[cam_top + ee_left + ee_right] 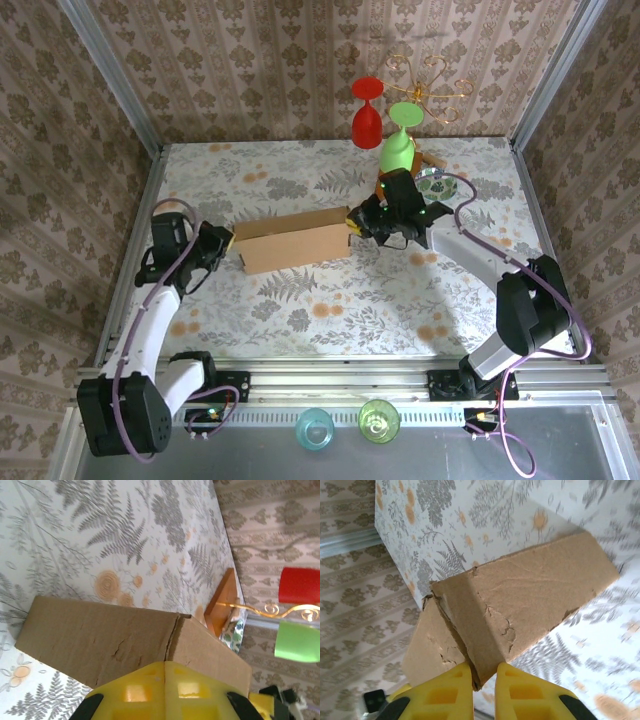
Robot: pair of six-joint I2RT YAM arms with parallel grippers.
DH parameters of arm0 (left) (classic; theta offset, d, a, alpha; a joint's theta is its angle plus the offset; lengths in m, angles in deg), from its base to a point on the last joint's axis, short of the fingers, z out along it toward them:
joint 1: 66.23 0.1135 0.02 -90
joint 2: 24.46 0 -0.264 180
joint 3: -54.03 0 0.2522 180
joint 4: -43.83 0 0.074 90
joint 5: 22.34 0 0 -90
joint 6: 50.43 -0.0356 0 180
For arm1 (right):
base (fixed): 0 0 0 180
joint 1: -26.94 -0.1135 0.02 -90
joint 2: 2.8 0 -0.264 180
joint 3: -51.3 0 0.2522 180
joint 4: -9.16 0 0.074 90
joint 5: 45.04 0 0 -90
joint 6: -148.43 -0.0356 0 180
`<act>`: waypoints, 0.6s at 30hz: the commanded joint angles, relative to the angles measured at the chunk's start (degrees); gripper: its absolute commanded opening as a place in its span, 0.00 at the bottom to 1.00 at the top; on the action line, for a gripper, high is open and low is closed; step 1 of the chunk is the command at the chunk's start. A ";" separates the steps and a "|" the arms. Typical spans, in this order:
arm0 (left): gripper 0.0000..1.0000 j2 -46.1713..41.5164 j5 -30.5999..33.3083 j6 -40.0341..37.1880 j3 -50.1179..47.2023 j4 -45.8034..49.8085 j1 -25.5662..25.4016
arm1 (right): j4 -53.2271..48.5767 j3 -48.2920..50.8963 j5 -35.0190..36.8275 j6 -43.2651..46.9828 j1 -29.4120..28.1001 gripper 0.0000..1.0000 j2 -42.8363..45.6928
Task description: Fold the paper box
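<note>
Paper box (295,240) lies mid-table, long axis running left-right, right end angled slightly toward the back. Floral-print table (400,290), patterned wallpaper walls (250,60). Left gripper (228,243) has its jaws pressed together on the box's left end. Right gripper (355,225) is nearly closed, pinching the cardboard edge at the right end

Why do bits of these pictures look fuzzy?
Top external view: evenly lit, sharp, soft shadow beside the right arm. Left wrist view: paper box crisp, the yellow fingers near the lens and the far red glass and green glass blurred. Right wrist view: cardboard grain crisp, no glare.
</note>
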 commanded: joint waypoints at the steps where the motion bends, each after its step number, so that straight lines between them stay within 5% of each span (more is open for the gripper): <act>1: 0.08 -2.72 0.04 -1.53 -1.66 -4.24 -4.43 | -4.36 1.64 -3.20 15.41 0.33 0.16 0.51; 8: 0.13 -12.49 2.37 -4.71 -10.86 -7.59 -12.50 | -4.87 14.25 0.30 32.72 0.97 0.22 13.06; 18: 0.23 -24.95 5.77 1.71 -23.34 -9.11 -18.74 | -6.34 25.25 7.98 32.09 1.17 0.43 27.13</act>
